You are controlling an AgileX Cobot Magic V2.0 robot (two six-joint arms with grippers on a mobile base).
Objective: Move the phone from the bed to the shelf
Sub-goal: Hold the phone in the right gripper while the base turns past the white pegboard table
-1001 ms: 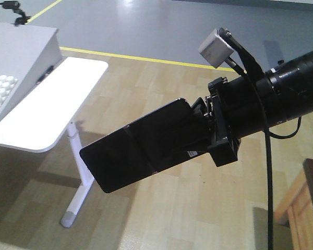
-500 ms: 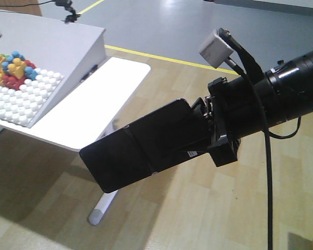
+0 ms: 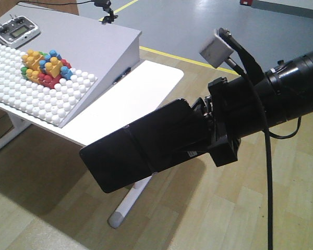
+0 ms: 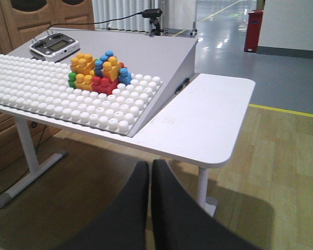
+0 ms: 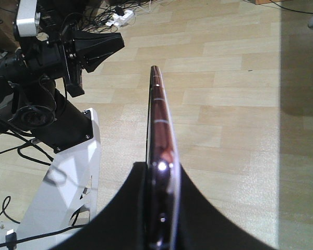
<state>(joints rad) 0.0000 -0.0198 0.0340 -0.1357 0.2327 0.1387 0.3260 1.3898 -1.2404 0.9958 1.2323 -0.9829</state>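
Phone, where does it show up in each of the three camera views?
Front-facing: the phone sits in the centre, flat face to the camera, slanting down to the left.
Left wrist: not in it.
Right wrist: the phone is seen edge-on in the middle, its near end between the jaws.
Shared landmark: the wood floor lies behind in all three.

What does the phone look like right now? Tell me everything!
The phone is a big, flat, glossy black slab with a faint seam across its middle. Edge-on, its rim looks rose-gold. The right gripper clamps one end, holding it in the air over the wooden floor, free end tilted downward.
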